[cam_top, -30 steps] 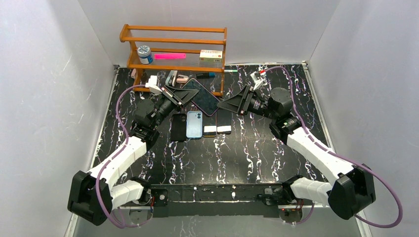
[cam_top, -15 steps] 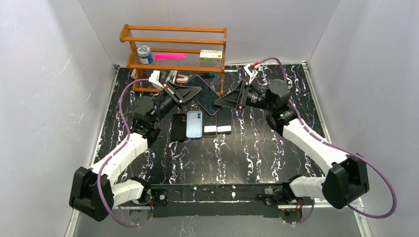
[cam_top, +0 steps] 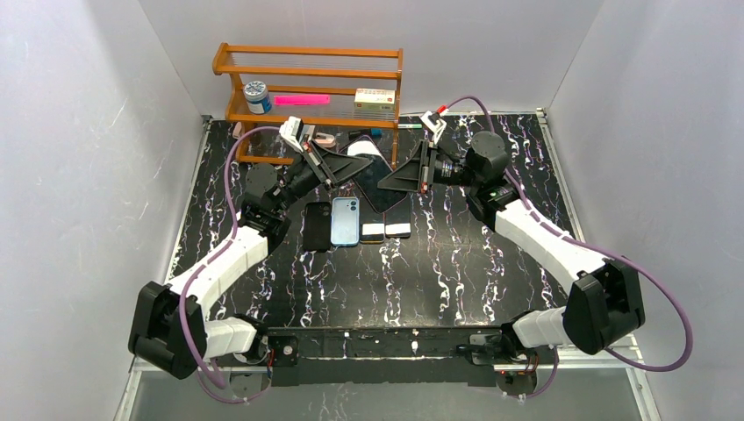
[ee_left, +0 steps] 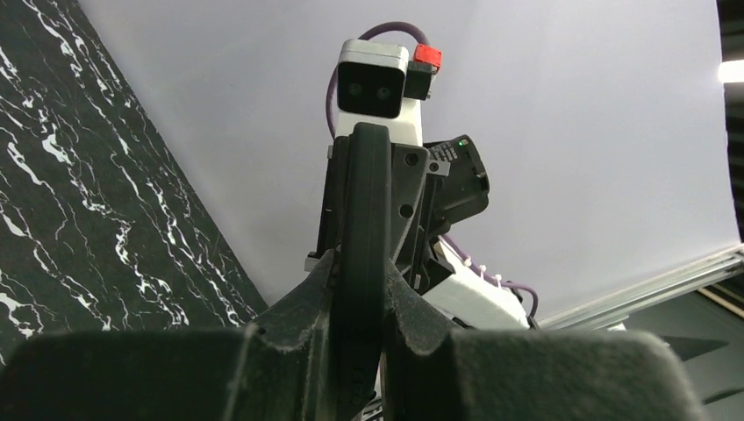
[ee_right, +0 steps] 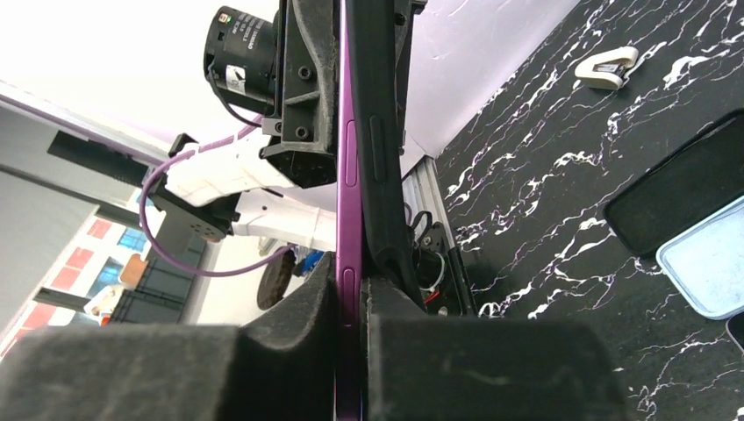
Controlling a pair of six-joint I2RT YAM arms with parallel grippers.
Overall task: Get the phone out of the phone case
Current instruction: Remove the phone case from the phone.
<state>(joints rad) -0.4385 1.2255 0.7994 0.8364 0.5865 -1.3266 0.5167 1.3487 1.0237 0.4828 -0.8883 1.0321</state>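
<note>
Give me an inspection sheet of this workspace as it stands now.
Surface: black marbled table, no spills seen.
Job's things: cased phone held above the table between both arms. The right wrist view shows a purple phone edge beside the black case.
Clutter: light blue phone lying in a row with three dark phones or cases. Wooden rack at the back holds a jar, a pink item and a box.
Grippers: left gripper and right gripper both clamped on the cased phone.
Cables: purple cables loop off each arm, no snag seen.
Surroundings: white walls on three sides.
</note>
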